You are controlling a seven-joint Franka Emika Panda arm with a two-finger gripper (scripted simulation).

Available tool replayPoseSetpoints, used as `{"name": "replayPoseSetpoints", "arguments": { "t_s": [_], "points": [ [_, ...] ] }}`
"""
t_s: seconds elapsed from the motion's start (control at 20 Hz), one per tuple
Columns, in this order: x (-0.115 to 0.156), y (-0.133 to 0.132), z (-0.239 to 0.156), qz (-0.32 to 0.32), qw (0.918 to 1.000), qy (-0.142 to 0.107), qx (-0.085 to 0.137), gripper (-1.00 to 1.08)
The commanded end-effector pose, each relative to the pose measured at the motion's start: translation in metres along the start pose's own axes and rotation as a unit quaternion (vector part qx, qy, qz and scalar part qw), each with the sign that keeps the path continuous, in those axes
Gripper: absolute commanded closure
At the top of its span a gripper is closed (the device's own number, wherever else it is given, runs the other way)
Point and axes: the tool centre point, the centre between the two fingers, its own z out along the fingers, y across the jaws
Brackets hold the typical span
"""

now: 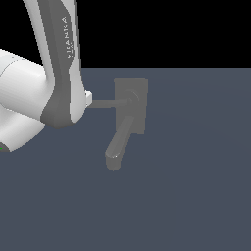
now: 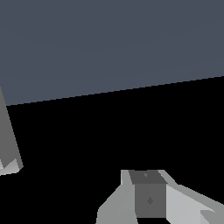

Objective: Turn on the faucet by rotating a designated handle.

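The faucet (image 1: 131, 105) is matte grey, with a flat base plate (image 1: 141, 88) and a thick rounded spout (image 1: 119, 144) reaching toward the camera in the exterior view. Its handle (image 1: 109, 103), a thin straight bar, runs from a round hub (image 1: 132, 99) toward the exterior view's left. The bar's free end is hidden behind the white arm, as is most of my gripper. In the wrist view, one grey-padded part of the gripper (image 2: 148, 199) shows. A grey tapered piece (image 2: 8, 148) sits at the picture's edge. Whether the jaws are apart is not visible.
The white Franka arm (image 1: 56, 73) fills the exterior view's left side. The faucet stands on a flat dark blue-grey floor (image 1: 196, 171).
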Motion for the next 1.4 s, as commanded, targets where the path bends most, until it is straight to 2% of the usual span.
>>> {"name": "replayPoseSetpoints", "arguments": {
  "t_s": [0.0, 0.2, 0.45, 0.75, 1.1, 1.35],
  "points": [
    [0.032, -0.019, -0.005, -0.016, 0.9995, 0.025, 0.007, 1.08],
    [0.067, -0.043, -0.012, -0.033, 0.9978, 0.055, 0.019, 1.08],
    [0.091, -0.062, -0.018, -0.044, 0.9958, 0.075, 0.028, 1.08],
    [0.092, -0.064, -0.018, -0.046, 0.9956, 0.076, 0.029, 1.08],
    [0.089, -0.087, -0.014, -0.064, 0.9942, 0.078, 0.038, 1.08],
    [0.089, -0.089, -0.014, -0.065, 0.9941, 0.078, 0.038, 1.08]
  ]
}}
